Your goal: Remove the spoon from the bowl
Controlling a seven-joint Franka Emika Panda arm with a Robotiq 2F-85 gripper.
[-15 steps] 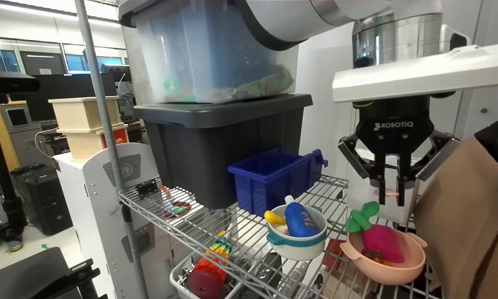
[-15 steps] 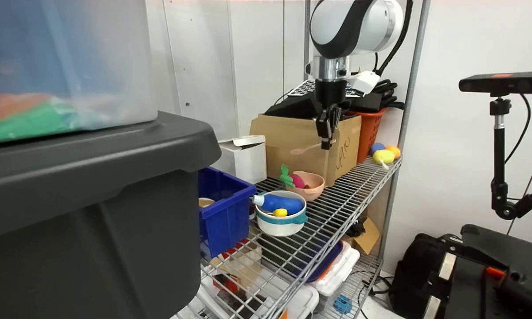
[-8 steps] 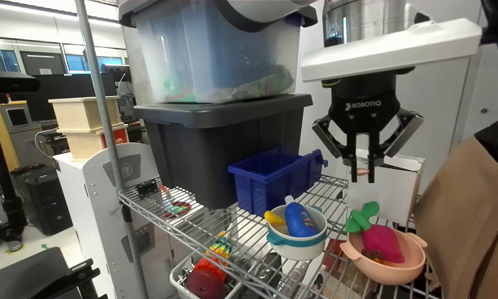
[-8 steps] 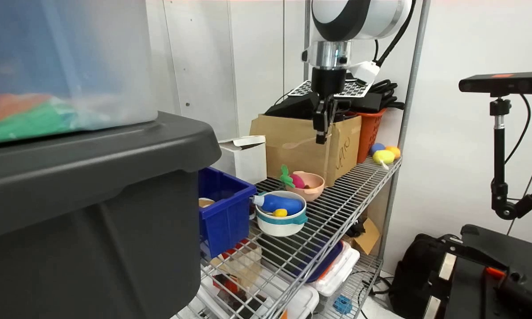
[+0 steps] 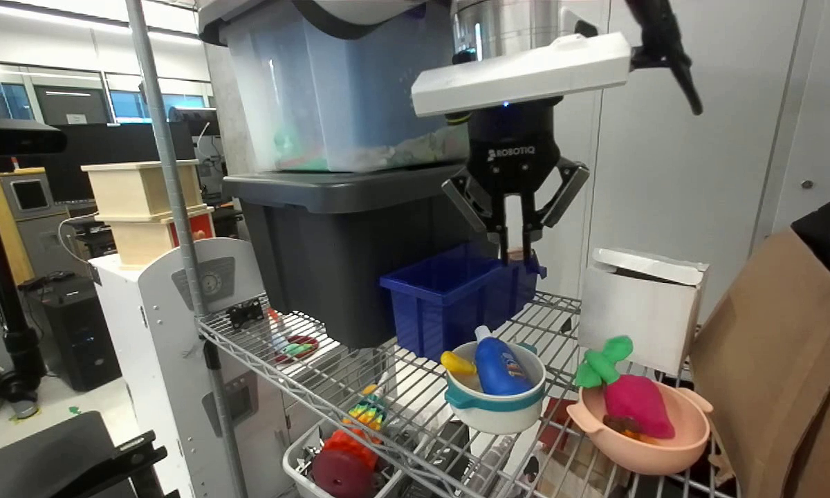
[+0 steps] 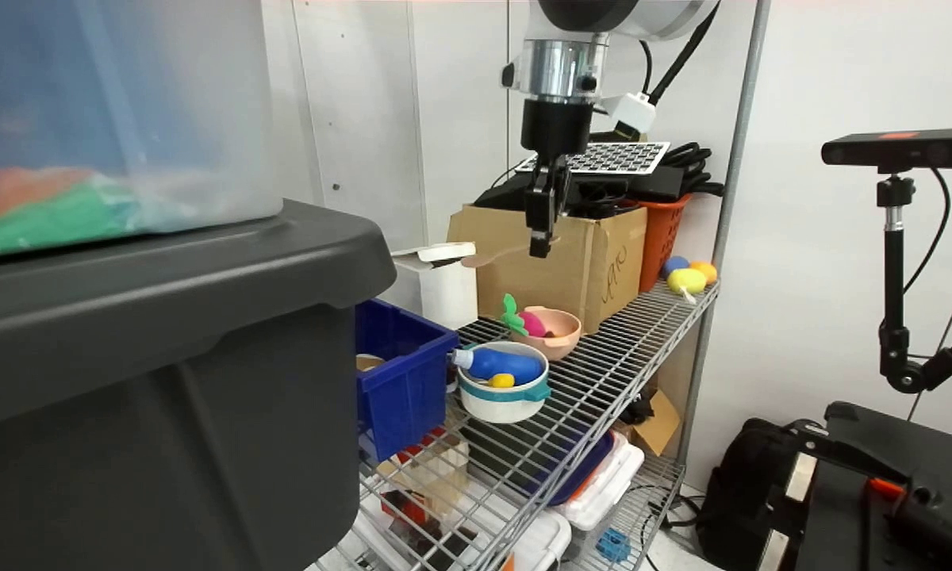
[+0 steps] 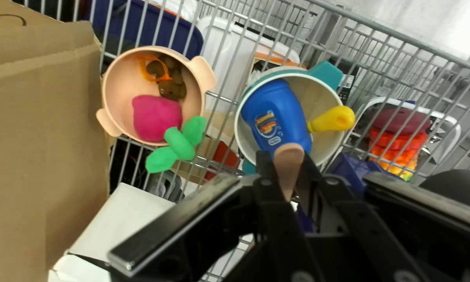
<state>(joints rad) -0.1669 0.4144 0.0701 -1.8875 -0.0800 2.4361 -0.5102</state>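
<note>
The tan-peach bowl stands on the wire shelf, also seen in an exterior view and the wrist view. It holds a pink-and-green toy vegetable and small brown and orange pieces. My gripper is shut on a peach spoon, whose end sticks out between the fingertips. In an exterior view the spoon points left, roughly level, out of the gripper. The spoon is held well above the shelf, apart from the bowl. Part of it is hidden by the fingers.
A white-and-teal bowl with a blue bottle and a yellow toy stands beside the peach bowl. A blue bin, a dark tote, a white box and a cardboard box stand around on the wire shelf.
My gripper has carried the spoon left and somewhat up, from above the peach bowl toward the blue bin. The bowls and their contents have not moved.
</note>
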